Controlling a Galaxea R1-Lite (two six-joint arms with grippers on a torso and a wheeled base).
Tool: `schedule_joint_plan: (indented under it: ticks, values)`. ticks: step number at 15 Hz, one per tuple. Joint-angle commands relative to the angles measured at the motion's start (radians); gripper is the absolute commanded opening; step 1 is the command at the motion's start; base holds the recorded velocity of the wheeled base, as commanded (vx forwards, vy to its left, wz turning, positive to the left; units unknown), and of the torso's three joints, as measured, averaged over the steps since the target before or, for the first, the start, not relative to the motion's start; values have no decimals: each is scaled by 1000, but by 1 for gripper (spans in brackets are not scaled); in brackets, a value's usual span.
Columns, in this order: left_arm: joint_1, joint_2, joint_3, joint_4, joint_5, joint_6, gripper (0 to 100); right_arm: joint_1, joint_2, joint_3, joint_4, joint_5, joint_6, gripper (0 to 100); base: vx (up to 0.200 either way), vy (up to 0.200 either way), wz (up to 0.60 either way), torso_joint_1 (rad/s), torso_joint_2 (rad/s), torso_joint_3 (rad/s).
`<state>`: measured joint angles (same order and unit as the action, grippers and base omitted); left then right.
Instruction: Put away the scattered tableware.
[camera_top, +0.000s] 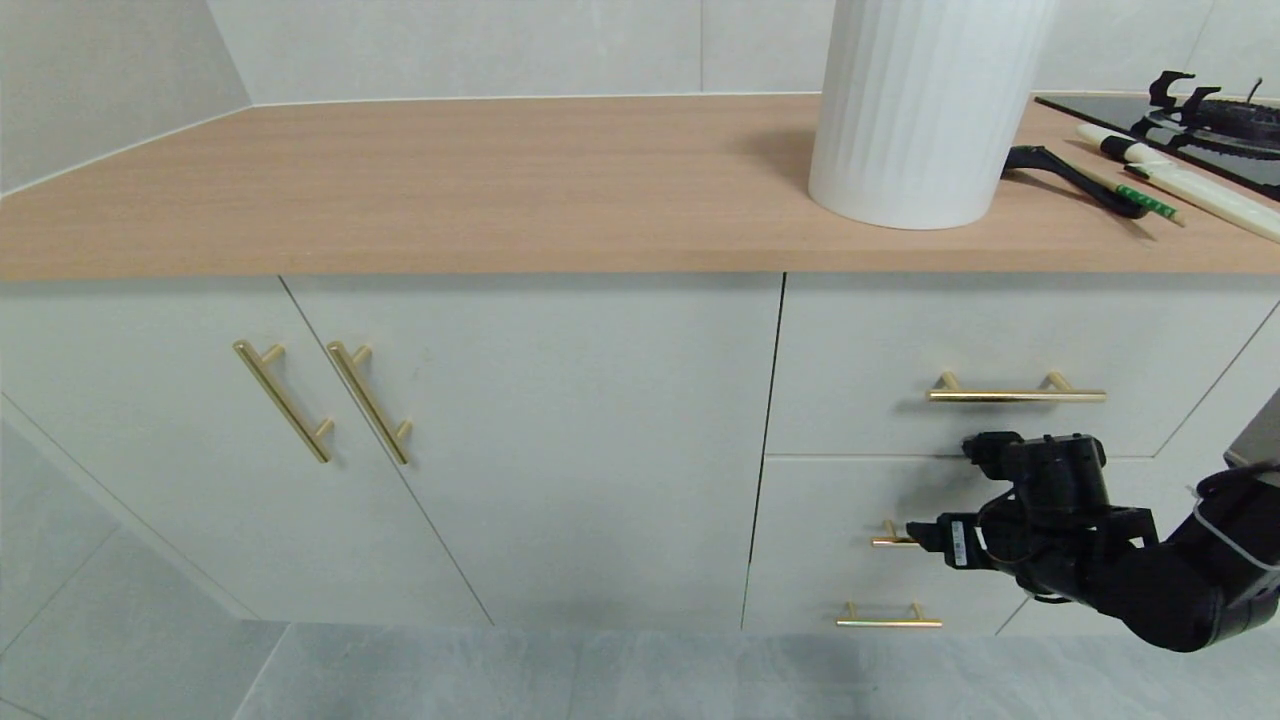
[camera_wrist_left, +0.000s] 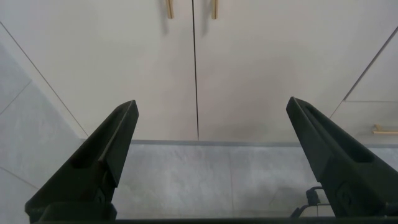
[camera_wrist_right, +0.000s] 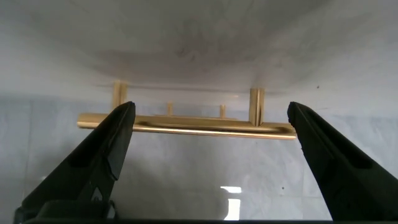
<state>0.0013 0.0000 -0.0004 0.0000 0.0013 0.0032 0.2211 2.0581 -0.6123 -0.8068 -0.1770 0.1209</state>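
Observation:
Scattered tableware lies at the counter's right end: a black-handled utensil (camera_top: 1075, 178), a chopstick with a green band (camera_top: 1140, 197) and a long white-handled piece (camera_top: 1200, 190). A tall white ribbed container (camera_top: 920, 110) stands beside them. My right gripper (camera_top: 930, 540) is low in front of the drawer stack, level with the middle drawer's brass handle (camera_top: 888, 541). In the right wrist view that gripper (camera_wrist_right: 209, 111) is open, with the handle (camera_wrist_right: 186, 124) lying across the gap ahead of its fingertips, untouched. My left gripper (camera_wrist_left: 211, 104) is open and empty, facing the cabinet doors near the floor.
The drawer stack has a top handle (camera_top: 1015, 394) and a bottom handle (camera_top: 888, 621); all drawers are closed. Two cabinet doors with slanted brass handles (camera_top: 283, 400) are on the left. A stove (camera_top: 1210, 125) sits at the far right. The wooden counter (camera_top: 450, 180) is bare on its left.

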Motion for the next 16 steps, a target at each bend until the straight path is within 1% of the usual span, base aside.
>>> schedule_joint_plan:
  ticks: [1,4,13,14,16]
  values:
    - [0,2,0,0,0,0,100,0,40,-1,-12,-15,0,100,0,0,0,0,0,0]
    - [0,2,0,0,0,0,100,-2,88,8,-100,-35,-1,100,0,0,0,0,0,0]
    - [0,2,0,0,0,0,100,-3,62,39,-95,-33,-15,100,0,0,0,0,0,0]
    - [0,2,-1,0,0,0,100,-3,27,52,-66,-30,-38,100,0,0,0,0,0,0]
    - [0,2,0,0,0,0,100,-2,-85,65,78,-6,-72,100,0,0,0,0,0,0]
